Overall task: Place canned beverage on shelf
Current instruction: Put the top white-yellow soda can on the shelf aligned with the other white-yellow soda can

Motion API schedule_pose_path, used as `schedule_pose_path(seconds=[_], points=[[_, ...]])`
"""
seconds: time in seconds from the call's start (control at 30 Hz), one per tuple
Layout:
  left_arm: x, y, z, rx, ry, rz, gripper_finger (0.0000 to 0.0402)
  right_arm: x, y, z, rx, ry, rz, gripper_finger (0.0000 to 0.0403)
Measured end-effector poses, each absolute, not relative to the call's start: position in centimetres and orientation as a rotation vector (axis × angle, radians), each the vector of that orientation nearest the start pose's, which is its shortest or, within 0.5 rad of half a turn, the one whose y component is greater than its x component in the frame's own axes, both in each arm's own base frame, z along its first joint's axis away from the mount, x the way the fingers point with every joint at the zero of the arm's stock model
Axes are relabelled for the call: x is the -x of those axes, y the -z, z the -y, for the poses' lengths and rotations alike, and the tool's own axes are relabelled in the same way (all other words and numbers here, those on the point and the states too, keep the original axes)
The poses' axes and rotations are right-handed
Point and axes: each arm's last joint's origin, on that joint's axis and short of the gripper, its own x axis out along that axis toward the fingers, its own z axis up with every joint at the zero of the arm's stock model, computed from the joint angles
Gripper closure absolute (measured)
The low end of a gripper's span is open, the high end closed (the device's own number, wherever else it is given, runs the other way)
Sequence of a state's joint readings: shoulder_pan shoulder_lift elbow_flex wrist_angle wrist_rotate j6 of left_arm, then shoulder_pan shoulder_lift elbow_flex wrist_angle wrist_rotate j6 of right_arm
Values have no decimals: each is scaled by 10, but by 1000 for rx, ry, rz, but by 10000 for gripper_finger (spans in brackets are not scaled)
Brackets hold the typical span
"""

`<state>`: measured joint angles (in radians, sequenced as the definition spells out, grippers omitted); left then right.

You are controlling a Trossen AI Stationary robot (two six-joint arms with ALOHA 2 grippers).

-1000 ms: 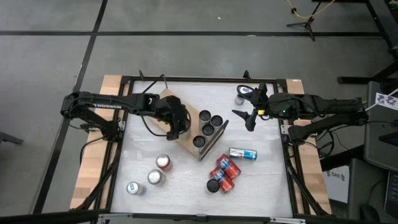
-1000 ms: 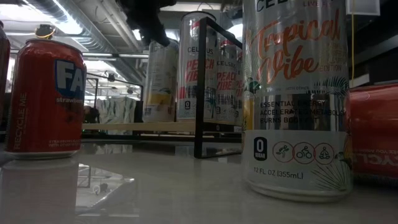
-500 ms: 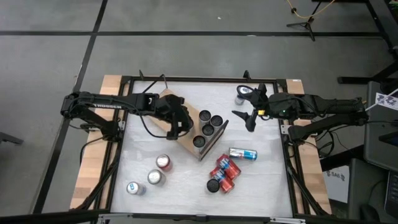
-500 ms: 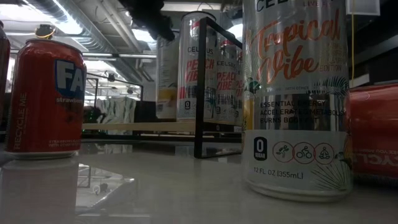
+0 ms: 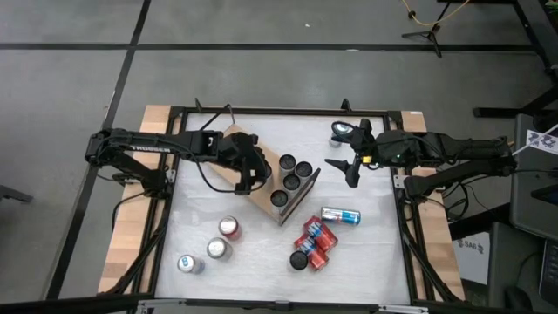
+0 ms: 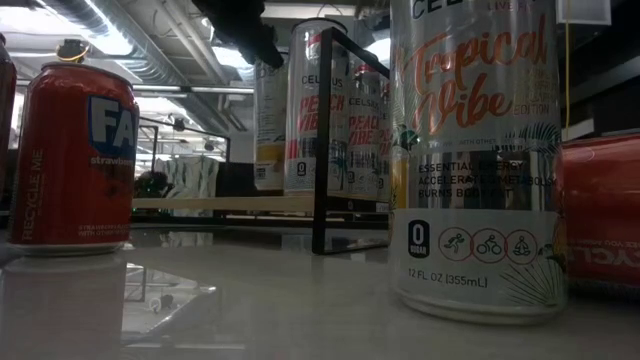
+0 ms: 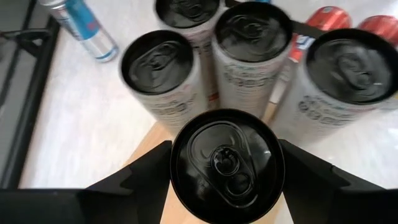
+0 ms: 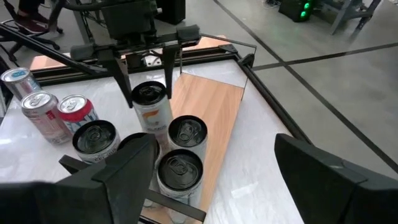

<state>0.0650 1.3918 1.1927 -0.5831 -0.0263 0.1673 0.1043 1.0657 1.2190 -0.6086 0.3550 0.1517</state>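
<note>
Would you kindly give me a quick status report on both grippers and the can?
Left gripper shut on can, over shelf. Right gripper open, empty, waiting at table's right. Four cans already standing on the shelf close beside it; nothing else in the way.

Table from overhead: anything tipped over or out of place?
Yes. A blue and silver can lies on its side on the white table, right of the shelf. Red cans beside it lie toppled in a heap.
</note>
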Motion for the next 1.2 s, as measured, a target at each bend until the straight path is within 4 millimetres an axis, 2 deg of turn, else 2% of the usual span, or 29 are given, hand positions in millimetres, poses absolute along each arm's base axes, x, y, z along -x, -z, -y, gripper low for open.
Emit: schedule_pose_path(seconds=[0.2,0.43,0.83,1.2], points=[[-293,-306,-22,-171,-90,-794,159,-210,-390,-12,-44,279,-424,79],[-293,-306,-22,-169,-91,-794,158,-210,-390,-12,-44,279,-424,79],[-293,-308,-22,-170,-93,-779,98,-210,-389,-12,-44,279,-425,79],[-293,-308,-23,-179,-111,-785,97,-210,-389,-12,-44,279,-425,79]])
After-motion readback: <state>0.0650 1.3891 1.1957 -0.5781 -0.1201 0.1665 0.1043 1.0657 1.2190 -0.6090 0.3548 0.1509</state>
